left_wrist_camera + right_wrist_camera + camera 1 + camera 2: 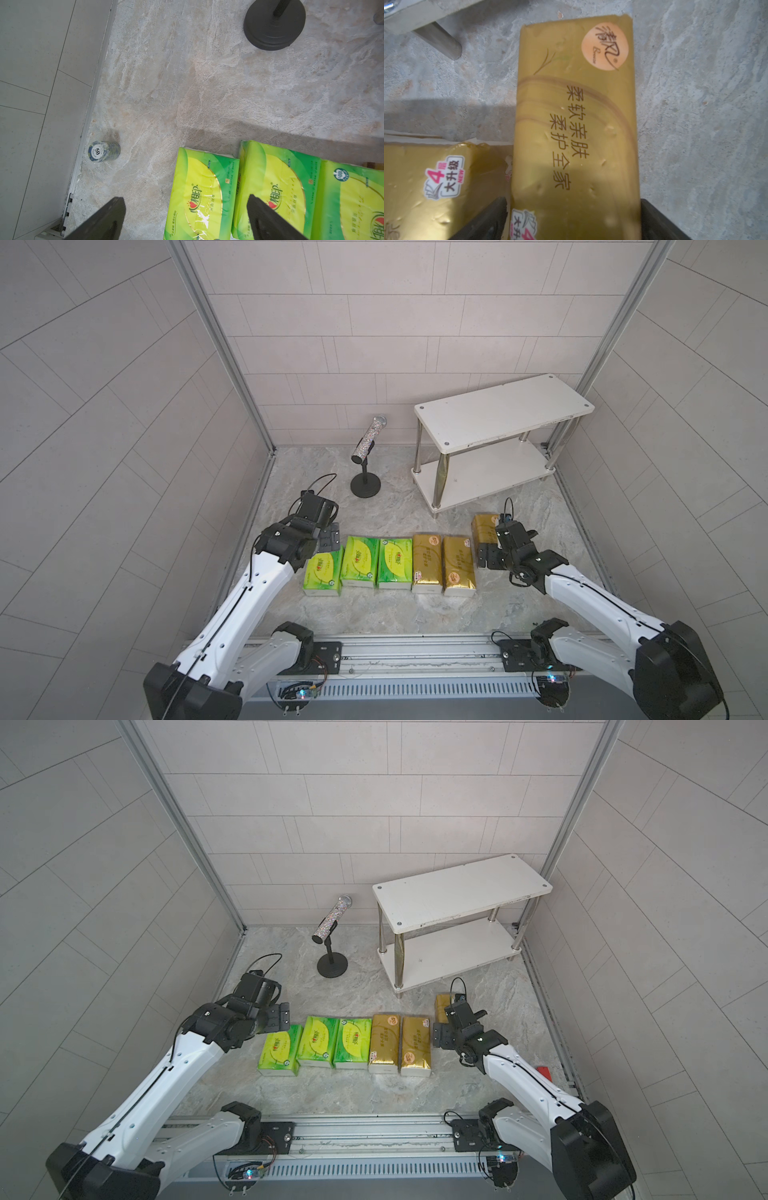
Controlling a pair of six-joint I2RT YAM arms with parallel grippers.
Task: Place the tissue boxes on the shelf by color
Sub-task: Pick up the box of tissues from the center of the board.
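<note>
Six tissue boxes lie in a row on the marble floor. Three are green [323, 574] [359, 562] [397, 562] and three are gold [427, 564] [458, 566] [484, 526]. The white two-tier shelf [503, 410] [461, 890] stands at the back right with both boards bare. My left gripper [328, 539] [185, 198] hovers open over the leftmost green box [203, 193], one finger above its neighbour [278, 182]. My right gripper [494, 551] [573, 200] is open, its fingers on either side of the rightmost gold box [577, 116], which rests on the floor.
A black-based stand [365, 485] with a glittery cylinder stands left of the shelf. A stack of poker chips [104, 151] sits by the left wall. A small red object [544, 1073] lies near the right wall. Tiled walls close in three sides.
</note>
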